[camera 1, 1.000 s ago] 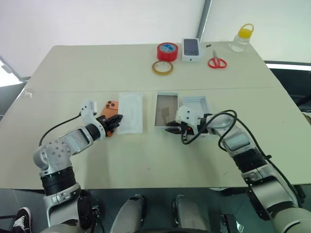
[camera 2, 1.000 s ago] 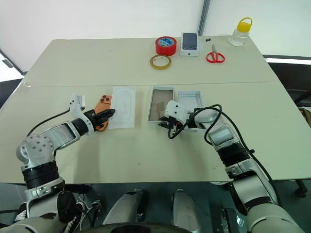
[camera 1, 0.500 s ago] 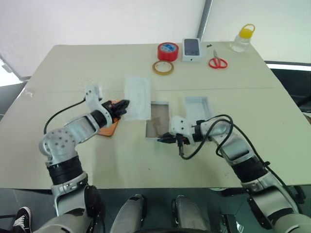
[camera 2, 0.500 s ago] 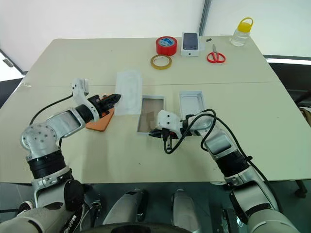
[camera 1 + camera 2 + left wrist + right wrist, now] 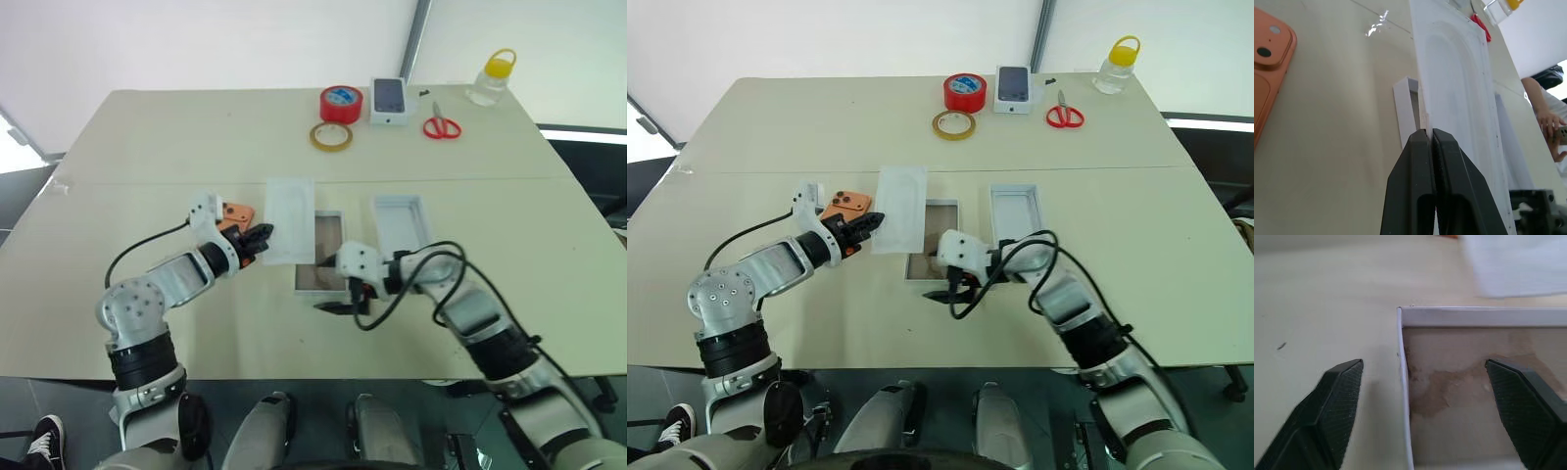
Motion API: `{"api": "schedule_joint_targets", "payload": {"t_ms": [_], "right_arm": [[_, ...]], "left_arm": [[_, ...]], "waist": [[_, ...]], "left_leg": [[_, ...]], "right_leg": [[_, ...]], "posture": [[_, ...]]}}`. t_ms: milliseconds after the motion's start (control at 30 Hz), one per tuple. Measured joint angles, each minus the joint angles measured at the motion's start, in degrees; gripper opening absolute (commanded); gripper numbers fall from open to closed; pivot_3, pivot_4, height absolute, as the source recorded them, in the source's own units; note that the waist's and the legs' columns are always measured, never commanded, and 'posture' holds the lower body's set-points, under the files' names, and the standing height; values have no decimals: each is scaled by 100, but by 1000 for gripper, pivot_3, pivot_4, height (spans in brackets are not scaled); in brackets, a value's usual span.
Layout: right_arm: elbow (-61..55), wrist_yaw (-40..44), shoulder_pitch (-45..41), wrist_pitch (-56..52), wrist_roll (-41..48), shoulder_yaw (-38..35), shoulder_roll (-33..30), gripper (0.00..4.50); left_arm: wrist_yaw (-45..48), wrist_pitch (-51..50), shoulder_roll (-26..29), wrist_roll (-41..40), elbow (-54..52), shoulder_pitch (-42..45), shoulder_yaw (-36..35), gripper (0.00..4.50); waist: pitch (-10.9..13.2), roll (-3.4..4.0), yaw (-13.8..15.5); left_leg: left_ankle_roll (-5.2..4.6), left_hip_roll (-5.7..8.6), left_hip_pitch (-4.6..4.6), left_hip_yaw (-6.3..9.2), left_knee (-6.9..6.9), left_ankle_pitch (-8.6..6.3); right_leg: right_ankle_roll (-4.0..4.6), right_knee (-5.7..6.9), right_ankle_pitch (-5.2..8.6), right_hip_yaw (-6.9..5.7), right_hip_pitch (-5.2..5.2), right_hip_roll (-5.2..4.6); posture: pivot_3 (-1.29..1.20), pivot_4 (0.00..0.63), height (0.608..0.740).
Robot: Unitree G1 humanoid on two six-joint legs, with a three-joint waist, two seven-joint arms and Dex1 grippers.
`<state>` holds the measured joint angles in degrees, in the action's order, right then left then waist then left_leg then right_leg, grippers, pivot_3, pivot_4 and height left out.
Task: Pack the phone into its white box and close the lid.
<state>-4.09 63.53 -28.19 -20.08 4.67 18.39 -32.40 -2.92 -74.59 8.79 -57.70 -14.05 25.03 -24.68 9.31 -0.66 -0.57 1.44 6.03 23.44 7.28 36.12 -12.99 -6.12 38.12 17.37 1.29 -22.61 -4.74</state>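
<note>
Your left gripper (image 5: 1428, 134) is pinched on the white insert's (image 5: 1457, 98) edge; your right gripper (image 5: 1425, 396) is spread wide, straddling the white box's (image 5: 1403, 362) wall, probably not touching.

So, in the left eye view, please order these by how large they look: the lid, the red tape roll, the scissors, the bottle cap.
Largest to smallest:
1. lid
2. red tape roll
3. scissors, close to the tape roll, so this pair is unsure
4. yellow bottle cap
</note>
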Motion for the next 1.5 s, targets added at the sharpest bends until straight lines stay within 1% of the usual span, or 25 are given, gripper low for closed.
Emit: {"api": "schedule_joint_targets", "payload": {"t_ms": [67, 167, 233, 300, 400, 533, 733, 833, 900, 933, 1000, 1067, 1167, 1233, 1300, 1333, 1367, 1400, 1467, 1500], "right_arm": [[-93, 229, 66, -97, 236, -324, -421, 4008], [-46, 446, 168, -75, 371, -614, -962, 4008], [241, 434, 174, 92, 330, -790, -1167, 4008], [450, 400, 174, 216, 290, -844, -1203, 4008], [479, 303, 172, 276, 293, -841, -1081, 4008], [509, 174, 170, 313, 290, -840, -992, 4008], [570, 25, 170, 416, 287, -838, -902, 4008], [669, -64, 169, 465, 262, -824, -844, 4073], [762, -110, 161, 534, 231, -804, -799, 4073], [796, -116, 147, 552, 231, -803, -782, 4073], [855, -124, 75, 588, 233, -803, -759, 4073], [935, -164, -33, 515, 318, -847, -654, 4073], [963, -296, -264, 141, 674, -1076, -354, 4073], [923, -417, -431, -122, 887, -1249, -165, 4073], [857, -552, -557, -383, 1076, -1344, 41, 3546], [828, -695, -652, -533, 1150, -1353, 285, 3156], [811, -803, -688, -584, 1162, -1310, 443, 2663], [802, -928, -709, -579, 1099, -1206, 569, 2171], [791, -1233, -716, -516, 783, -899, 807, 1023], [795, -1331, -711, -482, 652, -762, 866, 466]], "left_arm": [[-25, -30, -42, -36, -72, -126, 108, 0], [-56, 19, -163, -29, -230, -304, 321, 0], [-72, 128, -348, -6, -229, -354, 474, 0], [-59, 191, -420, 32, -224, -355, 648, 0], [-21, 343, -410, 156, -223, -367, 849, 0], [38, 437, -281, 263, -224, -479, 947, 0], [57, 553, -284, 341, -225, -478, 1041, 0], [54, 655, -320, 381, -208, -477, 1047, 1001], [53, 668, -329, 423, -180, -477, 1062, 1962], [60, 681, -315, 460, -181, -477, 1083, 2547], [73, 751, -267, 528, -182, -477, 1150, 3478], [92, 791, -236, 586, -214, -480, 1176, 3478], [166, 795, -119, 580, -392, -487, 1194, 3478], [312, 796, 101, 573, -555, -507, 1218, 3478], [463, 841, 322, 584, -731, -528, 1217, 3538], [674, 971, 621, 658, -857, -560, 1289, 3538], [874, 1152, 864, 790, -976, -587, 1349, 3538], [1105, 1366, 1219, 983, -1116, -651, 1488, 3538], [1740, 2097, 1969, 1553, -1226, -937, 1685, 3538], [1954, 2350, 2159, 1748, -1222, -1074, 1691, 3538]], "waist": [[1, -2, 10], [1, -1, 5], [1, -2, -6], [1, -2, -23], [1, -2, -27], [2, -3, 4], [3, -4, 11], [3, -4, -2], [3, -4, -7], [3, -4, -7], [3, -4, -6], [3, -5, -9], [3, -5, -13], [4, -6, -18], [5, -7, -15], [6, -9, -45], [5, -7, -48], [5, -7, -47], [2, 0, -47], [3, 1, -35]], "left_leg": [[-9, 0, 0, 1, -1, -5], [-24, -1, 0, 0, 0, -14], [-25, -1, -2, -2, 1, -14], [-24, -6, -3, -3, -1, -14], [-3, -9, -3, -5, -5, -2], [-2, -5, -2, -5, 1, -1], [-3, -4, -2, -5, 0, -1], [-3, -4, -2, -5, 0, -1], [-2, -5, -2, -4, 0, -1], [-3, -5, -2, -5, 0, -1], [-2, -5, -2, -5, 0, -1], [-2, -5, -2, -5, 0, -1], [-2, -6, -2, -4, -1, -1], [-2, -6, -2, -4, -2, -1], [-2, -7, -2, -3, -2, -1], [-1, -8, -2, -3, -6, -1], [1, -9, -3, -4, -11, 1], [5, -10, -3, -4, -15, 3], [9, -9, -3, -9, -26, 6], [9, -9, -2, -9, -26, 6]], "right_leg": [[0, -1, 0, -2, 2, -1], [0, -1, 0, -2, 2, -2], [1, 0, 0, -1, 4, -1], [1, 1, 0, -1, 3, 2], [1, 1, 0, 1, -1, 5], [1, 0, 1, 1, 3, 1], [1, -2, 1, 0, 4, 0], [1, -1, 1, 1, 3, 1], [1, 0, 1, 1, 2, 2], [1, 0, 1, 1, 2, 2], [1, 0, 1, 1, 3, 2], [1, 0, 1, 1, 3, 2], [1, 1, 0, 1, 1, 3], [1, 1, 0, 2, 0, 3], [1, 1, 1, 2, 0, 3], [3, 2, 0, 4, -4, 5], [4, 3, 0, 4, -6, 5], [5, 3, 0, 4, -9, 6], [7, 2, -1, 11, -15, 5], [8, 1, -1, 11, -17, 4]], "posture": [[0, 150, 740], [0, 150, 740], [0, 150, 740], [0, 150, 740], [0, 150, 740], [0, 150, 740], [0, 150, 740], [0, 150, 740], [0, 150, 740], [0, 150, 740], [0, 150, 740], [0, 150, 740], [0, 150, 740], [0, 150, 740], [0, 150, 740], [0, 150, 740], [0, 150, 740], [0, 150, 740], [0, 150, 740], [0, 150, 740]]}}
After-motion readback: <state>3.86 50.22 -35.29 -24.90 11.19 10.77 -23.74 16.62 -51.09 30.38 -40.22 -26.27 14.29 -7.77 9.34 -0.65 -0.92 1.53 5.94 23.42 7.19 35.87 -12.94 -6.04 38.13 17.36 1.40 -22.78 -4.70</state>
